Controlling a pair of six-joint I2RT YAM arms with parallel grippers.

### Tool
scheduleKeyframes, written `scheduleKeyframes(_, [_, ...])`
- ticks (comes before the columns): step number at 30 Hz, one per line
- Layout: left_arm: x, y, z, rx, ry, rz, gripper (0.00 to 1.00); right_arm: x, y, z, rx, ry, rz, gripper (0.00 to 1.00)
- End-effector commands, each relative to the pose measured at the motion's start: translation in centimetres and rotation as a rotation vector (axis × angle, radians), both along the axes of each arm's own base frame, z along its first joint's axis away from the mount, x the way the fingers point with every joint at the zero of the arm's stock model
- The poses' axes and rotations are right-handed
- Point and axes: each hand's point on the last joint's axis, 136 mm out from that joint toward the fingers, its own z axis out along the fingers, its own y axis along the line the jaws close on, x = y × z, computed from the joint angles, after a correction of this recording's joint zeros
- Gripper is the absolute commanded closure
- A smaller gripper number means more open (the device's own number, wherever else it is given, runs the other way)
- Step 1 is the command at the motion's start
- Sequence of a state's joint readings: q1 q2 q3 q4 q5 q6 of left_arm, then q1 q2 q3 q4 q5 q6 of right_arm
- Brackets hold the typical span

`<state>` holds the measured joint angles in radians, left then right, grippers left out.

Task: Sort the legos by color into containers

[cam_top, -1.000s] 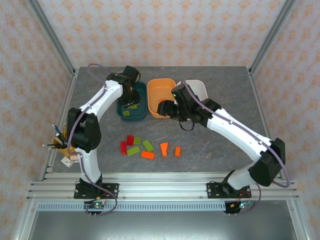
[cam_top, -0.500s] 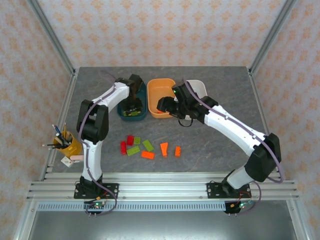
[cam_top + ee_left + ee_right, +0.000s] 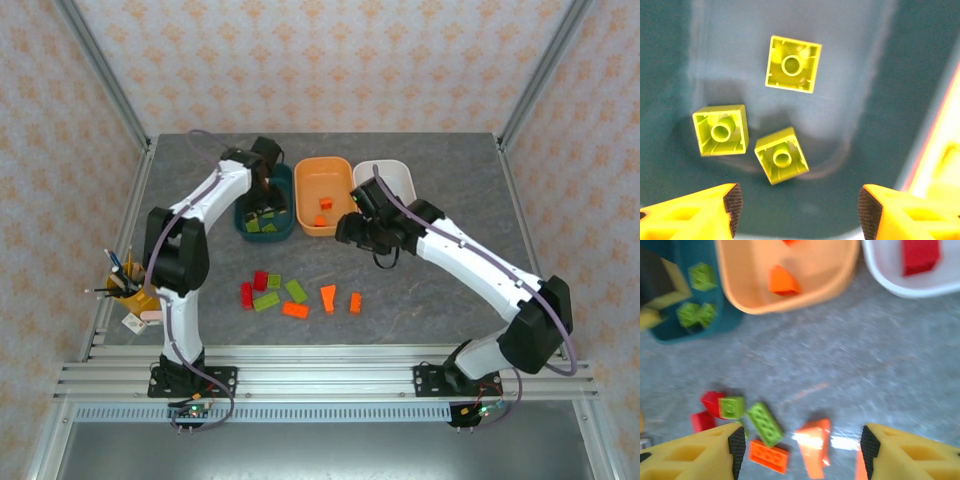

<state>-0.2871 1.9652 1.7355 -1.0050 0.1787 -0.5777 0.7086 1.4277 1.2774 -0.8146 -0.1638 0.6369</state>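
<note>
Teal tub (image 3: 264, 237) left of orange tub (image 3: 300, 196): three yellow-green bricks (image 3: 782, 155), undersides up. White tub (image 3: 393, 167) right: red brick (image 3: 920, 255). Loose bricks (image 3: 296, 292) nearer.

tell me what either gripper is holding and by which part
Nothing is held. The left gripper hangs open over the teal tub, the right gripper open over the loose legos, both gaps empty.

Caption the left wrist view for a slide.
Left hand open above the teal tub, three yellow-green bricks lying underside up inside.

Lab test cell, aluminium frame (image 3: 320, 375)
</note>
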Motion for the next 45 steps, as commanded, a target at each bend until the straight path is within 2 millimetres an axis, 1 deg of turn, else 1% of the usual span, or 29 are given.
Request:
scheduleKeyframes(1, [-3.0,-2.1,6.9,-0.075,-0.149,-0.066,0.31,-4.2,-3.0,-3.3,-0.185,0.126,0.037,0.36])
scheduleKeyframes(4, [-6.7,-4.8,8.7,-0.172,-0.225,-0.162,0.28,-6.5,-2.2,-6.2,-0.185,0.222,0.067,0.37])
scheduleKeyframes(6, [-9.6,-6.1,9.1,-0.233,-0.257,-0.219,0.26,-7.2,-1.7,-7.6,-0.174,0.249,0.065,0.38])
scheduleKeyframes(8, [-12.7,-6.7,9.4,-0.289,-0.282,-0.262,0.24,-7.4,-1.3,-9.0,-0.173,0.281,0.063,0.39])
scheduleKeyframes(11, [-16.6,-6.5,8.9,-0.343,-0.293,-0.277,0.20,-7.3,-0.7,-10.4,-0.168,0.305,0.063,0.42])
scheduleKeyframes(13, [-18.6,-6.0,8.1,-0.370,-0.282,-0.266,0.19,-7.4,-0.3,-11.5,-0.158,0.325,0.059,0.43])
scheduleKeyframes(14, [-19.5,-5.7,7.6,-0.380,-0.272,-0.260,0.18,-7.5,-0.1,-12.1,-0.154,0.339,0.057,0.44])
scheduleKeyframes(17, [-21.3,-4.7,6.4,-0.379,-0.246,-0.240,0.18,-7.7,0.1,-13.4,-0.159,0.360,0.058,0.45])
scheduleKeyframes(20, [-22.0,-4.1,6.0,-0.373,-0.243,-0.228,0.18,-7.9,0.2,-14.3,-0.168,0.377,0.059,0.47])
scheduleKeyframes(23, [-22.1,-4.0,5.8,-0.371,-0.243,-0.223,0.18,-8.4,-0.1,-15.3,-0.192,0.395,0.056,0.50])
scheduleKeyframes(26, [-21.9,-4.1,5.8,-0.376,-0.248,-0.218,0.18,-8.4,-0.3,-16.1,-0.201,0.398,0.047,0.56])
scheduleKeyframes(31, [-21.8,-4.2,5.6,-0.385,-0.249,-0.214,0.18,-8.0,-0.3,-16.5,-0.212,0.386,0.029,0.64])
scheduleKeyframes(33, [-21.8,-4.3,5.6,-0.384,-0.252,-0.213,0.18,-7.6,-0.2,-16.3,-0.216,0.372,0.025,0.71])
scheduleKeyframes(35, [-21.5,-4.2,5.9,-0.384,-0.265,-0.204,0.19,-7.0,-0.3,-15.4,-0.227,0.337,0.024,0.78])
scheduleKeyframes(36, [-21.3,-4.2,6.2,-0.383,-0.273,-0.199,0.19,-6.5,-0.3,-14.5,-0.233,0.311,0.029,0.79])
scheduleKeyframes(38, [-20.7,-4.2,7.2,-0.379,-0.298,-0.184,0.19,-4.9,-0.5,-11.8,-0.270,0.233,0.047,0.79])
scheduleKeyframes(40, [-19.7,-4.2,8.2,-0.372,-0.322,-0.166,0.19,-3.0,-0.4,-9.0,-0.298,0.161,0.068,0.79])
scheduleKeyframes(42, [-18.5,-4.7,9.3,-0.375,-0.334,-0.153,0.19,-0.8,-0.1,-6.9,-0.304,0.118,0.085,0.80])
scheduleKeyframes(44, [-17.1,-5.0,10.3,-0.381,-0.340,-0.139,0.19,1.7,0.4,-5.3,-0.301,0.082,0.097,0.80])
scheduleKeyframes(45, [-16.4,-5.1,10.7,-0.381,-0.344,-0.133,0.19,2.9,0.5,-4.9,-0.302,0.073,0.097,0.80])
